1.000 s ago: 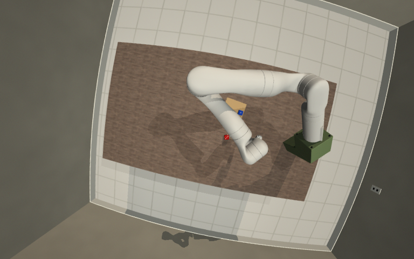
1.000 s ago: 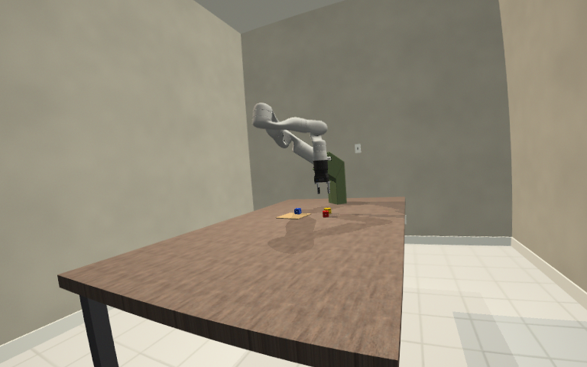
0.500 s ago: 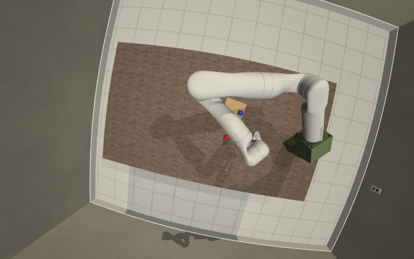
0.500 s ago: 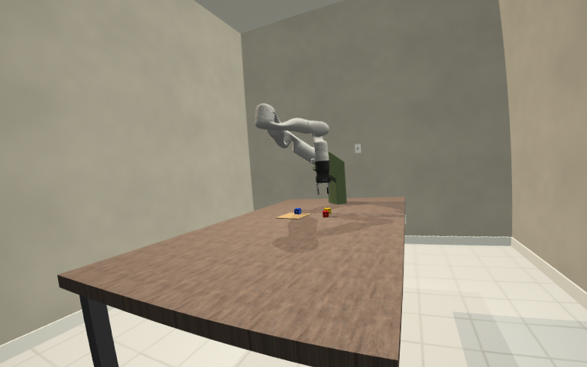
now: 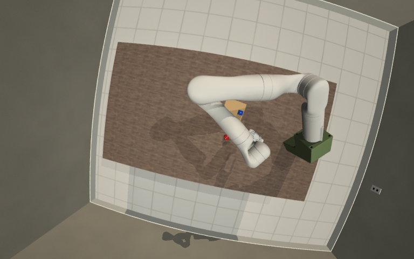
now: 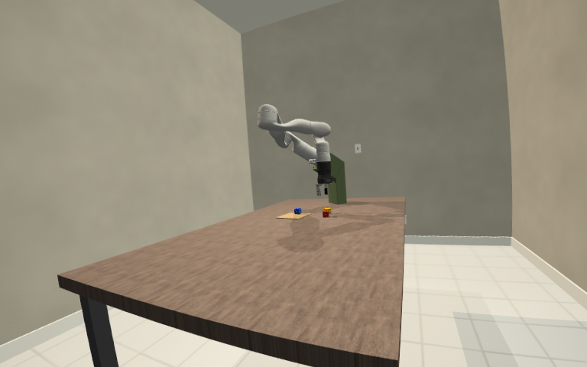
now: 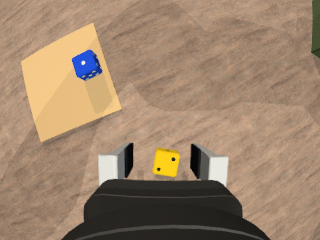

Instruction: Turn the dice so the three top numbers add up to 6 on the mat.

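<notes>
Tool (image 6: 322,190) (image 7: 162,155) hangs with fingers apart above the yellow die (image 6: 327,210) (image 7: 166,162), probably so we can straddle and grip it. We see the blue die (image 5: 240,112) (image 6: 297,211) (image 7: 86,64) already on the mat (image 5: 233,105) (image 6: 285,215) (image 7: 55,95), one up.

From above the table (image 5: 146,100) (image 6: 259,267) (image 7: 230,65) we look down, from beyond its end along it, and from close over it downward, all three sharing the mat (image 5: 233,104) (image 6: 287,215) (image 7: 55,85).
</notes>
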`<action>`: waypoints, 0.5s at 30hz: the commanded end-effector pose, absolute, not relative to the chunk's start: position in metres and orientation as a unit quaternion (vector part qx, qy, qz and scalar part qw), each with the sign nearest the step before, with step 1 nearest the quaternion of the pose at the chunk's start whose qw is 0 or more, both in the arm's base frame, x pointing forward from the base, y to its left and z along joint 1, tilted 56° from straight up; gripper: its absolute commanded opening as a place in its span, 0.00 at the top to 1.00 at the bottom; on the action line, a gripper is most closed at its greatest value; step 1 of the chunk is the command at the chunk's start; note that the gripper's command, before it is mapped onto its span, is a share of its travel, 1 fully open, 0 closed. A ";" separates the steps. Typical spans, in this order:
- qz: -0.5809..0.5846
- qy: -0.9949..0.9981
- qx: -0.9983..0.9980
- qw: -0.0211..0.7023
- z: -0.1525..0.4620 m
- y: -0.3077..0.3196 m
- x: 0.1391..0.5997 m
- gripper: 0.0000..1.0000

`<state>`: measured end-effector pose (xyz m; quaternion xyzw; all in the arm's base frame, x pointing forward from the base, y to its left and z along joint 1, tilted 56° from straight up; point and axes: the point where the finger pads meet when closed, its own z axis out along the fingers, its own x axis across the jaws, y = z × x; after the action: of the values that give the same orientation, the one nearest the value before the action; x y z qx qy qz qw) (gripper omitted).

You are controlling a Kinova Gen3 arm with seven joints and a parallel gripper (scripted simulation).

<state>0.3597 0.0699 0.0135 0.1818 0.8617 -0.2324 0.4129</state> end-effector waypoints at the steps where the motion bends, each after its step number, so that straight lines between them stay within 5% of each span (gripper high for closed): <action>1: -0.242 0.866 0.164 0.406 0.012 0.070 0.359 0.00; 15: -0.331 0.880 -0.044 0.338 0.010 0.071 0.364 0.00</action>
<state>0.3650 0.0707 0.0115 -0.0270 0.8804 -0.3237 0.3456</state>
